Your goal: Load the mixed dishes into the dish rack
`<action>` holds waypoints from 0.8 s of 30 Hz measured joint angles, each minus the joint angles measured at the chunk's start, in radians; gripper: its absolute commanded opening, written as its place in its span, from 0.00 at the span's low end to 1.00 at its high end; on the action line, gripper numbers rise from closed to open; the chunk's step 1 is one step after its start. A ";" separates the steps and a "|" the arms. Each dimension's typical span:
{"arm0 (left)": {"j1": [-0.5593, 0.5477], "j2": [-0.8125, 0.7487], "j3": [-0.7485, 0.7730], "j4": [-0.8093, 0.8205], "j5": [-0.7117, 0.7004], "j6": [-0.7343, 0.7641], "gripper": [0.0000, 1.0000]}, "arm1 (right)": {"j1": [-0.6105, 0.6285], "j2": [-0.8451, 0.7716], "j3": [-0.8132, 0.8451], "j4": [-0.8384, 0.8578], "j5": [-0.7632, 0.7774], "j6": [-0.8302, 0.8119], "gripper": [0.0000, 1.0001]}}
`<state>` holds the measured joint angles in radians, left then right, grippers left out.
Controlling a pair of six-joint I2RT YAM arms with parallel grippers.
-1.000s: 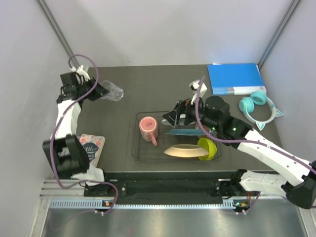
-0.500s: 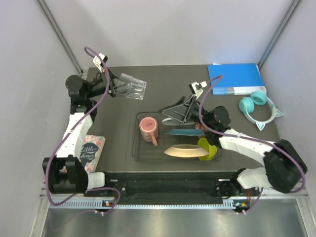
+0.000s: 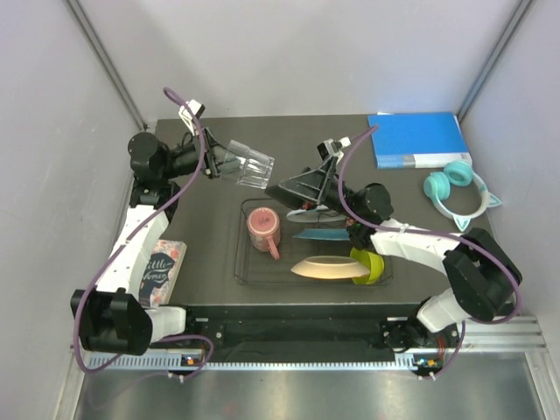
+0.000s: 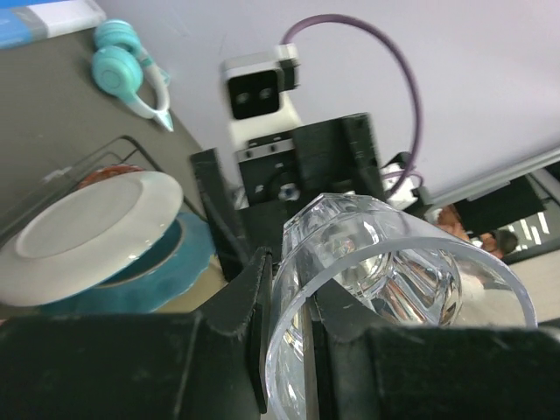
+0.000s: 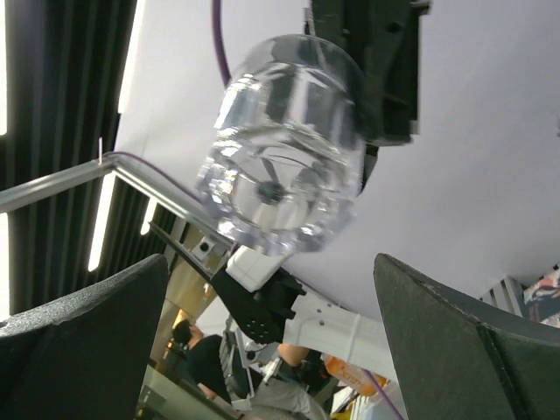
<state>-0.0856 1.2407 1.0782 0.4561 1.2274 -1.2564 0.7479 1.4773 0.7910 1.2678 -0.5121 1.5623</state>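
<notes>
Wire of the dish rack [image 3: 239,252] is thin and black against the dark surface [image 3: 197,223], so its upright slots are hard to trace from above. The right end effector [image 3: 297,186] covers part of the white plate [image 4: 83,232] in the top view. Only the left wrist view shows that plate clearly, lying over the teal scalloped plate [image 3: 322,234]; whether it bears red marks cannot be told. The cream-yellow floral plate [image 3: 322,267] is seen nearly edge-on near the rack's front, with the lime-green bowl [image 3: 371,264] touching its right end. The pink-red mug [image 3: 262,227] sits at the rack's left, handle toward the near edge.

The small clear glass [image 3: 249,164] is in the air above the surface, just behind the rack's far left corner, held out sideways by the left end effector [image 3: 226,162]. In the left wrist view its fingers [image 4: 249,302] stand narrow and appear to pinch the glass wall at the rim, one outside and one inside, though refraction blurs the inner one. The base of the glass points at the right end effector, whose fingers [image 5: 83,337] are spread wide with nothing between them. The glass hangs just ahead of their tips and apart from them.

A book [image 3: 160,265] at the surface's near left edge carries white script on a dark panel, reading 'Little Women'.
</notes>
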 measured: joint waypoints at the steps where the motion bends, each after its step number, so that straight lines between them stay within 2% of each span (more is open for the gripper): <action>1: -0.002 -0.007 0.000 -0.039 -0.010 0.041 0.00 | 0.005 0.000 0.010 0.009 0.005 -0.001 1.00; 4: -0.010 -0.018 0.000 -0.138 -0.037 0.137 0.00 | 0.016 0.005 0.032 0.024 0.013 -0.009 1.00; 10: -0.018 -0.024 0.000 -0.233 -0.081 0.240 0.00 | 0.024 0.057 0.061 0.017 0.013 -0.017 1.00; 24: -0.050 -0.043 -0.020 -0.279 -0.123 0.315 0.00 | 0.039 0.132 0.142 -0.006 0.023 -0.054 1.00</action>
<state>-0.1352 1.1973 1.0584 0.1772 1.1046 -0.9417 0.7868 1.6089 0.9325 1.2621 -0.4892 1.5082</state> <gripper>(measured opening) 0.192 0.996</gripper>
